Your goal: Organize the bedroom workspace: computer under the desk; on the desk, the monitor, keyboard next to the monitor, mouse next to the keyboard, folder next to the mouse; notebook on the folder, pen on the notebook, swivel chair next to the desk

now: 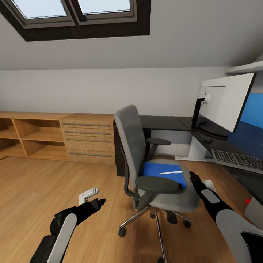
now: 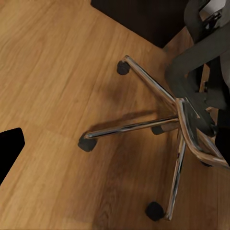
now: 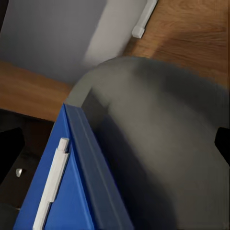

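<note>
The grey swivel chair [image 1: 136, 146] stands on the wood floor in front of the black desk [image 1: 164, 123]. On its seat lies the blue folder [image 1: 164, 174] with the pale pen [image 1: 170, 172] on top. My right gripper [image 1: 193, 179] is open at the folder's right edge, just above the seat [image 3: 163, 143]; the folder [image 3: 72, 196] and pen [image 3: 52, 182] lie close ahead of it. My left gripper [image 1: 98, 203] hangs open and empty over the floor, left of the chair's chrome base [image 2: 182, 120]. The monitor [image 1: 226, 100] and keyboard [image 1: 237, 160] are on the desk. The notebook is out of view.
A low light-wood cabinet [image 1: 87, 138] with drawers and open shelves runs along the far wall under the skylights. A small dark rounded thing [image 1: 208, 140] sits by the monitor's base. A white box [image 1: 254, 213] shows below the desk edge at lower right.
</note>
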Motion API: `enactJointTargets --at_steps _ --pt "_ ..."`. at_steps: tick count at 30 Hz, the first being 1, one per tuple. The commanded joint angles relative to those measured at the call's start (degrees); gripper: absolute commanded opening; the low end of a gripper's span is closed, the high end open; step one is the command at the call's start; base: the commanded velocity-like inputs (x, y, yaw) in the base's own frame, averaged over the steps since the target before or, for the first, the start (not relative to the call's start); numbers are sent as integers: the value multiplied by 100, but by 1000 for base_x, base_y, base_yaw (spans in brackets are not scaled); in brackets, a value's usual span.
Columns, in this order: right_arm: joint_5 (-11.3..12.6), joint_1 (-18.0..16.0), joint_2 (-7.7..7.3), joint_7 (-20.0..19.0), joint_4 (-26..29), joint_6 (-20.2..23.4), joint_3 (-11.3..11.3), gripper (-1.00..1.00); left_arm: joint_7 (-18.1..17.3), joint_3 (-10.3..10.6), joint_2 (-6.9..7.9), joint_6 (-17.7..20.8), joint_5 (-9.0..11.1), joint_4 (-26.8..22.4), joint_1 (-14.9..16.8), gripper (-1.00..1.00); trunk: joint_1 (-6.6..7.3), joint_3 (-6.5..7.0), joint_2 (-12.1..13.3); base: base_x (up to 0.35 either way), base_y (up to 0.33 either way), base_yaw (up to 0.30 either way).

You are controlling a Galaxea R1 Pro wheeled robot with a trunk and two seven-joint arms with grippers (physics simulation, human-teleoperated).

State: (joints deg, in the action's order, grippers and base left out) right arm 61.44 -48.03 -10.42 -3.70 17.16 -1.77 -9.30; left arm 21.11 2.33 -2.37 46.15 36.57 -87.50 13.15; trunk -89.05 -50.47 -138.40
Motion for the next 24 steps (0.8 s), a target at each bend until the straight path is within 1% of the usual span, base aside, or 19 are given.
enactJointTargets --at_steps 1,3,7,13,15,19,20,24 --pt "61 -5 -7 -35 -10 -17 -2 100 57 0 -1 13 60 -7 4 100 1 -6 -3 5 0 0" --pt "61 -5 -18 -34 -11 -17 -2 100 60 -4 -1 14 64 -15 4 100 1 -6 -3 3 0 0" --pt "67 -5 -57 -27 -11 -17 -2 100 74 -177 -18 16 89 -58 4 100 1 -6 -3 0 0 0" --pt "70 -5 -85 -23 -11 -17 -7 100 99 -295 -32 17 95 -65 4 100 1 -6 -3 0 0 0" --pt "70 -5 -155 59 -11 -17 -17 100 93 -428 -34 3 101 -70 4 100 1 -6 -3 0 0 0" --pt "70 -5 -193 114 -11 -17 -96 100 89 -508 -35 -8 103 -73 4 100 1 -6 -3 0 0 0" --pt "70 -5 -234 137 -11 -17 -174 100 87 -536 -36 -14 104 -74 4 100 -21 -24 -43 0 0 0" --pt "70 -5 -277 141 -11 -17 -230 100 86 -548 -36 -18 104 -74 4 100 -109 -96 -203 0 0 0"
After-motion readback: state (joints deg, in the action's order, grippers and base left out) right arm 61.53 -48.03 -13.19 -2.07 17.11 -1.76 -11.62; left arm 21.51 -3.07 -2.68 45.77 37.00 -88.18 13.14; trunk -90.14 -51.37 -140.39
